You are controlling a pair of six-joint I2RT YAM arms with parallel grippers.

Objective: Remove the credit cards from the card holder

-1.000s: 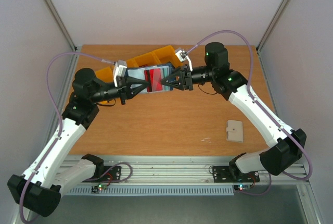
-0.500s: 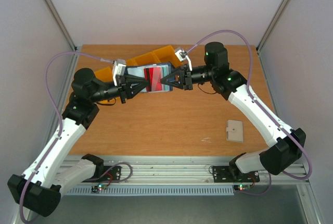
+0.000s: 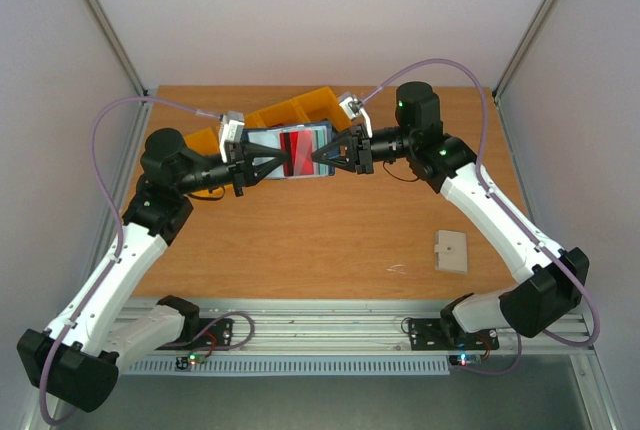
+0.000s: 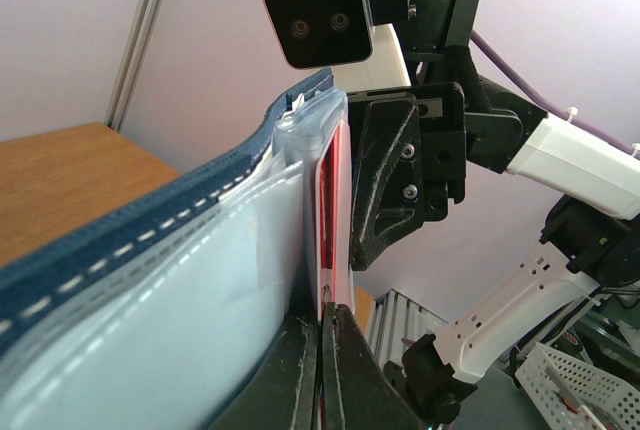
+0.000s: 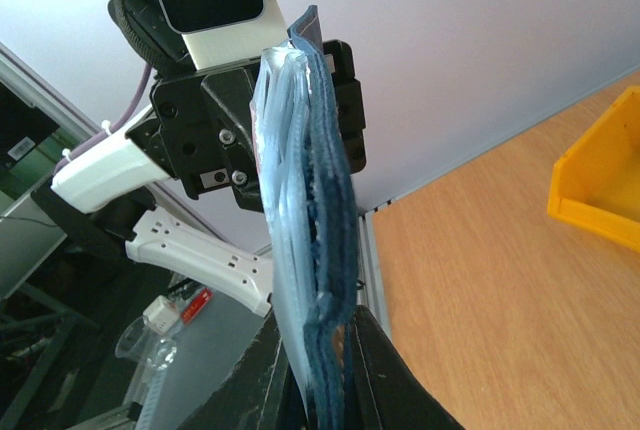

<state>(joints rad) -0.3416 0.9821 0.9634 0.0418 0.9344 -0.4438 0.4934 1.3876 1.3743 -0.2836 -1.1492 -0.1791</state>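
The left gripper (image 3: 286,158) is closed on the edge of what appears to be a red credit card (image 4: 331,200), seen only edge-on, standing in a pocket of the card holder (image 3: 262,140). The holder hangs open above the table (image 3: 300,240), before the yellow bins (image 3: 300,108), its other edge clamped by the right gripper (image 3: 314,157); a beige pad (image 3: 451,251) lies well apart to the right.
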